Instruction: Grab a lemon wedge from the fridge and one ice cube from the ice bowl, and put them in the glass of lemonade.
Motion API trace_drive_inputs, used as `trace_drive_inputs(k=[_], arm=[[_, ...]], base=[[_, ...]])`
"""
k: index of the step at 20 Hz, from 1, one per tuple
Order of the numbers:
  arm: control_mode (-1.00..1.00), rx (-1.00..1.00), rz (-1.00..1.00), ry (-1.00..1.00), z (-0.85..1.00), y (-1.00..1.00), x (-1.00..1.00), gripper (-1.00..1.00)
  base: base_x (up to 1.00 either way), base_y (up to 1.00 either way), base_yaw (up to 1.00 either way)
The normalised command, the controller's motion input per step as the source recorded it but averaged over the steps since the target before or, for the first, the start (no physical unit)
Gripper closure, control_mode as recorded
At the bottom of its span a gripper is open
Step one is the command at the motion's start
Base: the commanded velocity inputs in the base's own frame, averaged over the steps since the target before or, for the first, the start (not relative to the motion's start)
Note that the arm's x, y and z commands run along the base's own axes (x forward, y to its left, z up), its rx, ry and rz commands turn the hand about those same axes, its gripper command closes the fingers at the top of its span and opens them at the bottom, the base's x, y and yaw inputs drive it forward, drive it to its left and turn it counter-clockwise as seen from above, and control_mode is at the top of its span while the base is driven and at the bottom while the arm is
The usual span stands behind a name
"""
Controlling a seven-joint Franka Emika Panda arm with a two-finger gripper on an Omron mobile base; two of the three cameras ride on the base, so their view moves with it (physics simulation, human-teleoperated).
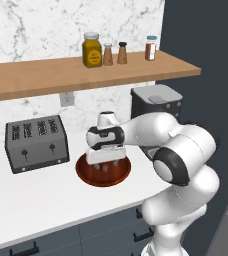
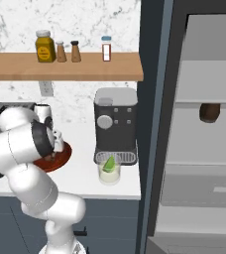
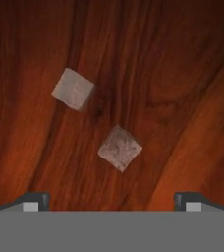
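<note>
The gripper [image 3: 112,199], jaws spread wide and empty, hangs over the ice bowl [image 1: 86,175], two ice cubes [image 3: 120,147] lying apart between the fingertips

tool [image 1: 105,164] open, over ice bowl [image 1: 88,176]

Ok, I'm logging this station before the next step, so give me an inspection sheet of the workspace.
Surface: white counter, over dark drawers.
Job's things: ice bowl on the counter, two ice cubes inside; glass of lemonade before the coffee machine, lemon wedge already in it; fridge open.
Clutter: toaster; yellow jar and shakers on the wooden shelf.
Grippers: gripper open, above the bowl, holding nothing.
Cables: nothing seen.
Surroundings: marble wall with outlet.
</note>
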Motion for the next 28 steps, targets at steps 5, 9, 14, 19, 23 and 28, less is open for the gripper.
trace_drive_inputs(k=[5, 9, 14, 19, 23, 28], arm=[[-1.0, 0.0, 0.04, 0.0, -0.08, 0.08, 0.35, -1.0], [-1.0, 0.0, 0.09, 0.0, -0.09, 0.06, 0.01, -1.0], [-1.0, 0.0, 0.17, 0.02, -0.17, 0.0, -0.01, -1.0], [-1.0, 0.0, 0.22, 0.06, -0.2, 0.0, -0.02, -1.0], [-1.0, 0.0, 0.11, 0.0, 0.0, 0.0, -0.02, -1.0], [-1.0, 0.0, 0.04, 0.0, 0.0, 0.01, -0.01, -1.0]], base=[[0.0, 0.0, 0.0], [0.0, 0.0, 0.0], [0.0, 0.0, 0.0], [0.0, 0.0, 0.0], [0.0, 0.0, 0.0], [0.0, 0.0, 0.0]])
